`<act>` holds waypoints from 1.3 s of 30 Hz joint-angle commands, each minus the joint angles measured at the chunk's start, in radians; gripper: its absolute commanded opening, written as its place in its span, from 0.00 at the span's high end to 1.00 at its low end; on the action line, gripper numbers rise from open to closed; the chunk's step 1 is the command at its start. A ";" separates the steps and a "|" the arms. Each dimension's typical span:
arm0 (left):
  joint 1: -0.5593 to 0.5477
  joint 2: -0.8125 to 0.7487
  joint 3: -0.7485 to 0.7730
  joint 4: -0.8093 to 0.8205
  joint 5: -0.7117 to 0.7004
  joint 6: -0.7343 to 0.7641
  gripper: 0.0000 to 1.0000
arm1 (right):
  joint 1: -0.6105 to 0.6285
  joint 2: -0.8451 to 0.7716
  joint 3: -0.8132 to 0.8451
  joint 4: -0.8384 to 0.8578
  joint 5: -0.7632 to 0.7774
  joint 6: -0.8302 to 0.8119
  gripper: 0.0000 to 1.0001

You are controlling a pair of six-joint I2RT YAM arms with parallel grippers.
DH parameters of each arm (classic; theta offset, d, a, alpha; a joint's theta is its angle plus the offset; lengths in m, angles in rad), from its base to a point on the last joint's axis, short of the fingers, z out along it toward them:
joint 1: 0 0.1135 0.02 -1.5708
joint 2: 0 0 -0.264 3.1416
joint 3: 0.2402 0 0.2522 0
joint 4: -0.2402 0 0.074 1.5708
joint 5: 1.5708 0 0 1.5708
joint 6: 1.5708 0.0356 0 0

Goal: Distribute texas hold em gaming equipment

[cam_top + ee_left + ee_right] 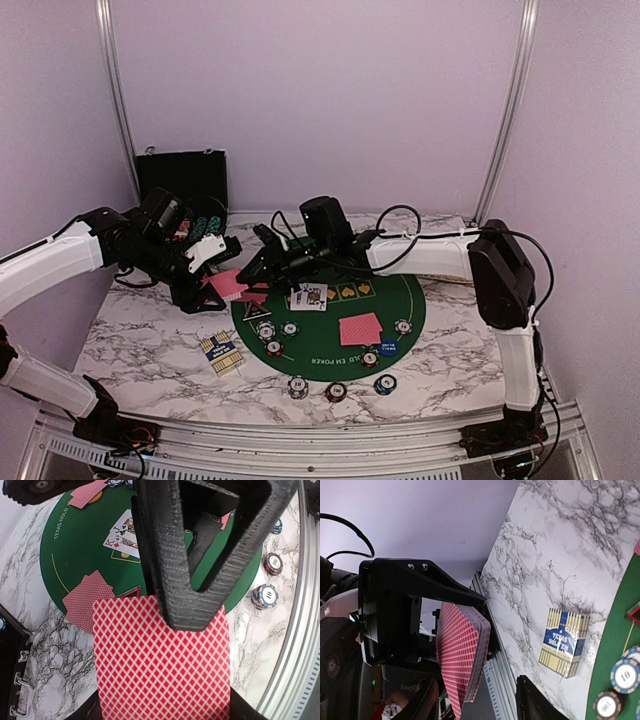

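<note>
My left gripper is shut on a deck of red-backed playing cards, held above the left edge of the round green poker mat. In the left wrist view the deck fills the lower frame under the upper finger. My right gripper is open and faces the deck, its fingers on either side of it and apart from it. Face-up cards, face-down cards, striped chips, a blue button and a black triangular button lie on the mat.
Three chips lie on the marble in front of the mat. A blue and gold card box lies front left and shows in the right wrist view. A black hinged case with chips stands open at the back left.
</note>
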 commanded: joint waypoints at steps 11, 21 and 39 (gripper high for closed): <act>0.004 -0.026 0.018 0.022 0.014 -0.005 1.00 | 0.050 0.082 0.096 0.018 -0.017 0.039 0.40; 0.004 -0.028 0.018 0.022 0.013 -0.006 1.00 | 0.027 0.079 0.087 -0.011 -0.008 0.019 0.50; 0.005 -0.017 0.027 0.023 0.014 -0.008 1.00 | -0.019 -0.036 -0.011 0.020 -0.014 0.023 0.69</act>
